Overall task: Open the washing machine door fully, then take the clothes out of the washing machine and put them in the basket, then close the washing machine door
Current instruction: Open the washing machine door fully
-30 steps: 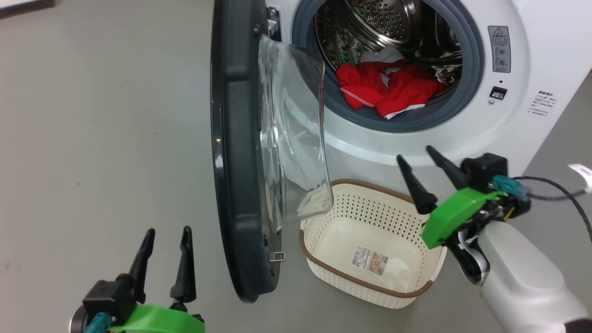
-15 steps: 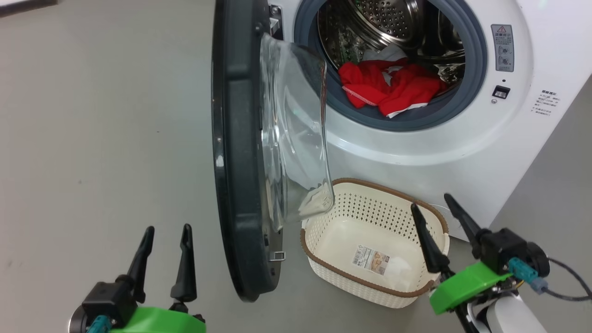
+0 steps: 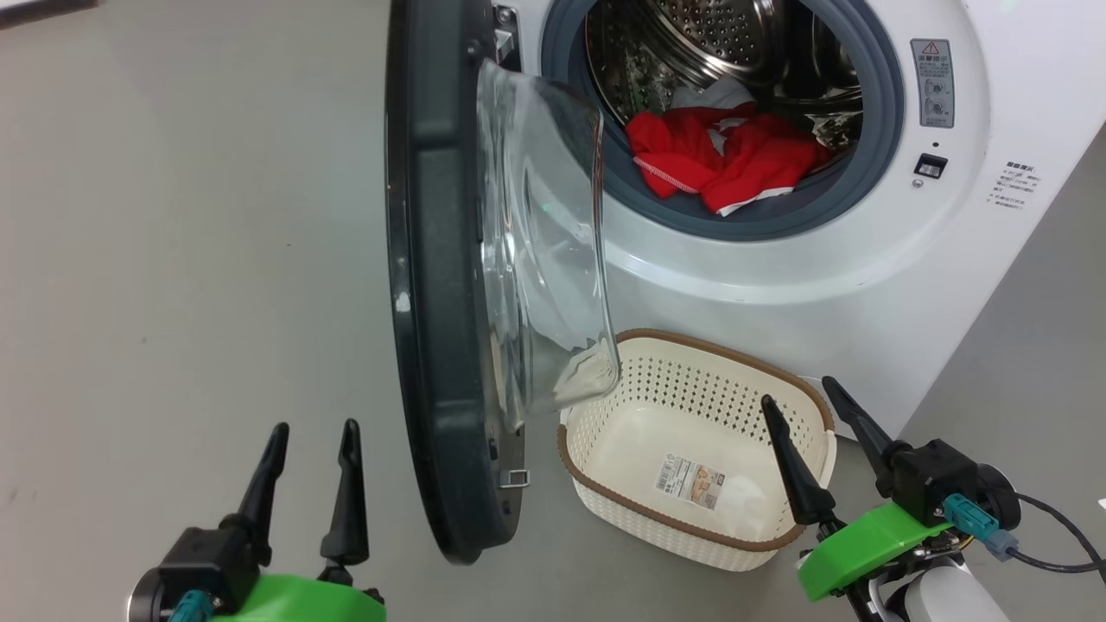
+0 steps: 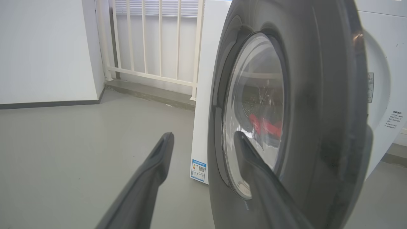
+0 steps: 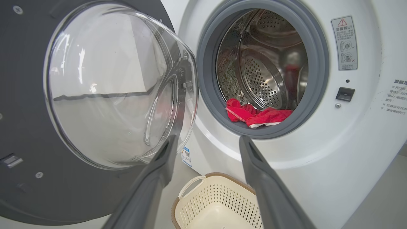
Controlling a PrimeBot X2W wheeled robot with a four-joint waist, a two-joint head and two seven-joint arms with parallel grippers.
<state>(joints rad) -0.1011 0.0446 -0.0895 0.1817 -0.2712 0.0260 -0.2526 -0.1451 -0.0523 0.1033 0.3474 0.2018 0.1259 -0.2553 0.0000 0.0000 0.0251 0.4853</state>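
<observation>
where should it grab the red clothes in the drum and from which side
Probably the bunched hump at the front of the clothes, just behind the lower lip of the seal. Come straight in through the opening from slightly above and right: the heap lies low, and the door stands open on the left.

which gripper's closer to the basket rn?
Right. The right gripper is open beside the basket, one finger overlapping its right rim in the head view. The left gripper is open on the far side of the washing machine door.
</observation>
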